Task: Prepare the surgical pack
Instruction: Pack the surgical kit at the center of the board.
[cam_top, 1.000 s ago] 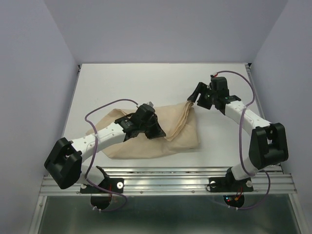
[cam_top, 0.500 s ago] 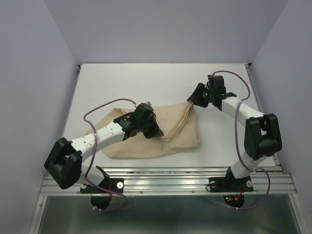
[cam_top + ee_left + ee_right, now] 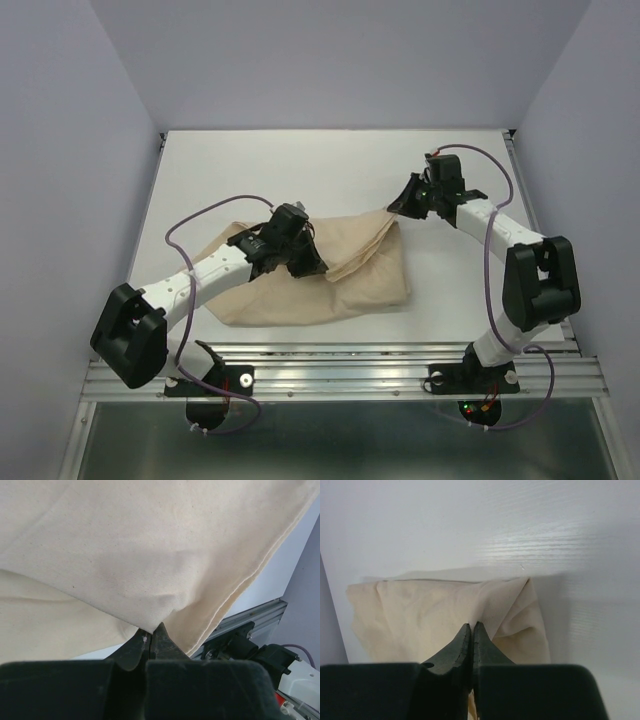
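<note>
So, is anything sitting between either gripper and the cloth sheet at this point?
Nothing visible. The left gripper is shut on a fold of the cloth sheet, and the right gripper is shut right at its far right corner; whether that one caught a layer is unclear.

The white rectangular table [image 3: 330,165] carries one large beige woven cloth sheet [image 3: 365,285], folded and rumpled, lying towards the near edge, nearer to its left edge than its right.
</note>
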Available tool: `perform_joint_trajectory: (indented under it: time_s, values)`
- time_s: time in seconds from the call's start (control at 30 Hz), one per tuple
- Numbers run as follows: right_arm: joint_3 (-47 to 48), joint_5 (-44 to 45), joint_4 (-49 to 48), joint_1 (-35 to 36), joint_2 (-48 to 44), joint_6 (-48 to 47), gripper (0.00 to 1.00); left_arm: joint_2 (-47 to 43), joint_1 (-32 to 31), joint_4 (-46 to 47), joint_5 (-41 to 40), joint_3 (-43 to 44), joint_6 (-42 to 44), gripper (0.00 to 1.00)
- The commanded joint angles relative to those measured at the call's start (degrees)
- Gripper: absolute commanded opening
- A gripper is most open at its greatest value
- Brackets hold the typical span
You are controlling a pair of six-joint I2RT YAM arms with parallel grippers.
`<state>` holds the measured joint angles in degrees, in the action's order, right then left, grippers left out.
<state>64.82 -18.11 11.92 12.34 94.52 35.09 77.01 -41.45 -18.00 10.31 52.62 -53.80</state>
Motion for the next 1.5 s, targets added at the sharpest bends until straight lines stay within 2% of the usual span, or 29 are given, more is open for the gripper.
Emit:
perform_joint_trajectory:
  time_s: [0.0, 0.17, 0.4, 0.6, 0.63, 0.77, 0.8, 0.83, 0.93, 1.0, 1.13, 1.2, 1.3, 1.33, 1.47]
  values:
    - [0.8, -3.2, 1.1, -0.4, -4.3, -2.4, 0.01, -2.0, 0.9, -2.8, 0.1, 3.3, 3.4, 0.00]
    - [-4.6, -4.0, 3.0, -0.4, -6.6, -3.5, 0.01, -1.7, 0.9, -3.5, 2.1, 3.1, 4.7, 0.00]
    - [-14.6, -4.3, 0.3, -0.4, -8.5, -2.7, 0.01, -2.0, 0.9, -2.2, 2.4, -2.1, 4.1, 0.00]
    - [-18.6, -1.7, -0.8, -0.4, -8.1, -4.2, 0.01, -0.7, 1.0, 0.7, 2.2, -6.9, 3.4, 0.00]
    - [-18.9, -1.3, -0.9, -0.4, -7.6, -4.8, 0.03, -0.5, 1.0, 1.6, 2.0, -7.5, 3.4, 0.00]
    - [-20.1, -1.2, -1.1, -0.4, -7.6, -5.6, 0.23, 0.8, 1.0, 2.5, 0.9, -9.8, 3.4, 0.00]
    - [-19.9, -1.1, -0.9, -0.4, -8.0, -5.6, 0.30, 0.9, 1.0, 2.6, 0.8, -10.3, 3.4, 0.00]
    - [-19.6, -0.4, 0.0, -0.4, -8.8, -5.8, 0.41, 0.9, 1.0, 2.7, 0.8, -10.4, 3.3, 0.00]
    - [-17.1, 1.1, 2.7, -0.4, -12.7, -6.4, 0.46, -0.3, 1.0, 2.2, 0.2, -10.3, 3.4, 0.00]
    - [-15.0, 1.8, 4.0, -0.4, -15.9, -6.4, 0.46, -1.4, 1.0, 1.6, -0.4, -9.8, 3.4, 0.00]
    - [-13.5, 2.8, 5.5, -0.4, -18.1, -6.4, 0.33, -2.8, 1.0, 0.4, -1.2, -9.2, 3.8, 0.00]
    - [-13.4, 3.3, 6.4, -0.4, -17.2, -6.5, 0.33, -3.0, 1.0, 0.2, -1.3, -8.8, 4.0, 0.00]
    - [-14.4, 4.9, 6.4, -0.4, -15.8, -6.1, 0.57, -3.0, 1.0, -0.3, -1.4, -8.0, 4.3, 0.00]
    - [-14.7, 5.3, 5.6, -0.4, -15.5, -6.1, 0.62, -3.1, 1.0, -0.5, -1.5, -7.8, 4.3, 0.00]
    - [-13.7, 4.6, 4.8, -0.4, -13.1, -6.4, 0.61, -3.5, 1.0, -0.5, -1.6, -7.4, 4.3, 0.00]
